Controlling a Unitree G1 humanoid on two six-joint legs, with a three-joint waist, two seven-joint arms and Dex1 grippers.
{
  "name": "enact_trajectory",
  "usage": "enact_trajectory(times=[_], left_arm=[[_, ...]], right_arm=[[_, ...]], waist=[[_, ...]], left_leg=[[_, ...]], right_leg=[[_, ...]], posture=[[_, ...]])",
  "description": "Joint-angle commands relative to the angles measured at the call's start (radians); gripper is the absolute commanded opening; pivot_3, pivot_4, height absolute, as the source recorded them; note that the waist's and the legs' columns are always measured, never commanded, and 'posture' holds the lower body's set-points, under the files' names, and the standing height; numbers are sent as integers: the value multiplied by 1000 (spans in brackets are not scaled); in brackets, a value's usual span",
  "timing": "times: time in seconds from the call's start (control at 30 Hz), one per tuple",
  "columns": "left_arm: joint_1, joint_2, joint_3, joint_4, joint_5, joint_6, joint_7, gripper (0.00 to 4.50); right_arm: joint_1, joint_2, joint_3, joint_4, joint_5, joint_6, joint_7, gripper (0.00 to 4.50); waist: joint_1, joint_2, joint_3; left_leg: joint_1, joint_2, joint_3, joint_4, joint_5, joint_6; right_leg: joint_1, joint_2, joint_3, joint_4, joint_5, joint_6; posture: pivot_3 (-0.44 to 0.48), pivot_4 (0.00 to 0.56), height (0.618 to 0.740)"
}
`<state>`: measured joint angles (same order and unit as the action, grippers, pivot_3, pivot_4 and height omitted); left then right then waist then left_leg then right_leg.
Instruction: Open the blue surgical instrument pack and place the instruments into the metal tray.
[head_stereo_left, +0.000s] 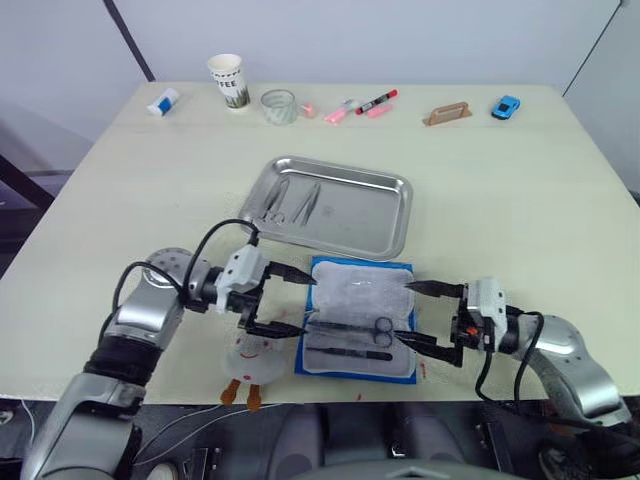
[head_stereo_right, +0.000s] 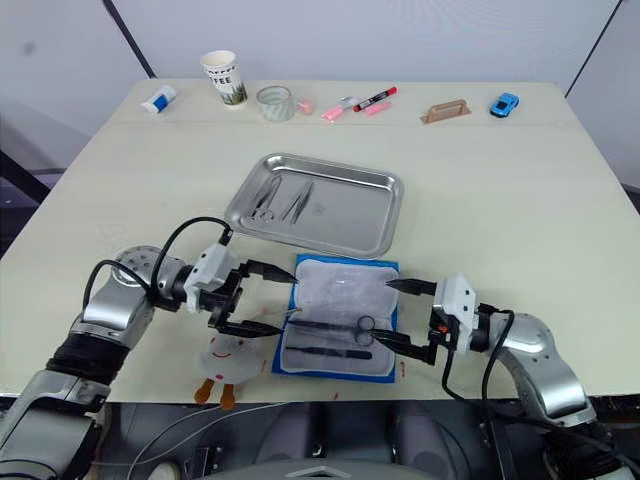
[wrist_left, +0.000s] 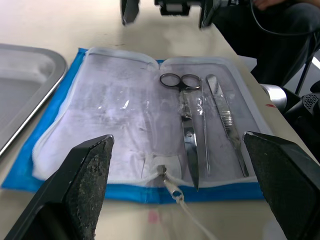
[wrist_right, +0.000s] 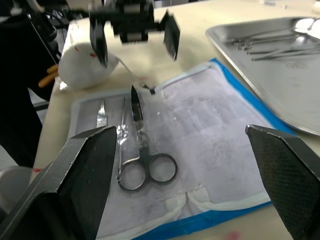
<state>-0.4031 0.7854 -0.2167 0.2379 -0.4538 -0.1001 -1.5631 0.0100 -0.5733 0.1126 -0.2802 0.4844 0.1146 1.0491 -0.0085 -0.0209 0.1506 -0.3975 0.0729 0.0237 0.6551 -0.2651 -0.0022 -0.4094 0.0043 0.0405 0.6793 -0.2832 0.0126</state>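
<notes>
The left hand (head_stereo_left: 295, 300) gapes wide at the left edge of the blue surgical instrument pack (head_stereo_left: 360, 318), which lies unfolded on the desk (head_stereo_left: 520, 200) holding scissors (head_stereo_left: 350, 325), just before the metal tray (head_stereo_left: 385, 215). The right hand (head_stereo_left: 425, 315) gapes wide at its right edge.

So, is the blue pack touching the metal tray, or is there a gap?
Apart. In the right wrist view a thin strip of bare table shows between the edge of the blue pack and the rim of the metal tray.
</notes>
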Motion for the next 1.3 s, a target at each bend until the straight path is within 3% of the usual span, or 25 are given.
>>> enact_trajectory(times=[0.03,0.47,0.97,1.3], left_arm=[[-16,-17,-19,21,-1,-64,-51,4433],[-68,-73,-97,138,7,-131,-51,4433],[-117,-90,-160,277,31,-206,-51,4433],[-151,-74,-236,337,113,-234,-51,4433]], right_arm=[[24,-34,-65,-66,67,31,20,4500],[62,-99,-164,-179,198,115,56,4500],[53,-108,-147,-170,139,82,65,4500],[4,-98,-101,-150,69,84,57,4500]], waist=[[1,0,0],[-2,0,0],[-2,0,0],[-1,0,0]], left_leg=[[0,0,0,0,0,0],[-1,0,-1,5,0,0],[-1,0,-1,14,0,0],[0,0,-1,14,0,0]], right_leg=[[0,0,0,0,0,0],[0,1,0,3,0,0],[0,2,0,13,0,0],[0,2,1,14,0,0]], posture=[[0,150,728],[0,150,728],[0,150,728],[0,150,728]])
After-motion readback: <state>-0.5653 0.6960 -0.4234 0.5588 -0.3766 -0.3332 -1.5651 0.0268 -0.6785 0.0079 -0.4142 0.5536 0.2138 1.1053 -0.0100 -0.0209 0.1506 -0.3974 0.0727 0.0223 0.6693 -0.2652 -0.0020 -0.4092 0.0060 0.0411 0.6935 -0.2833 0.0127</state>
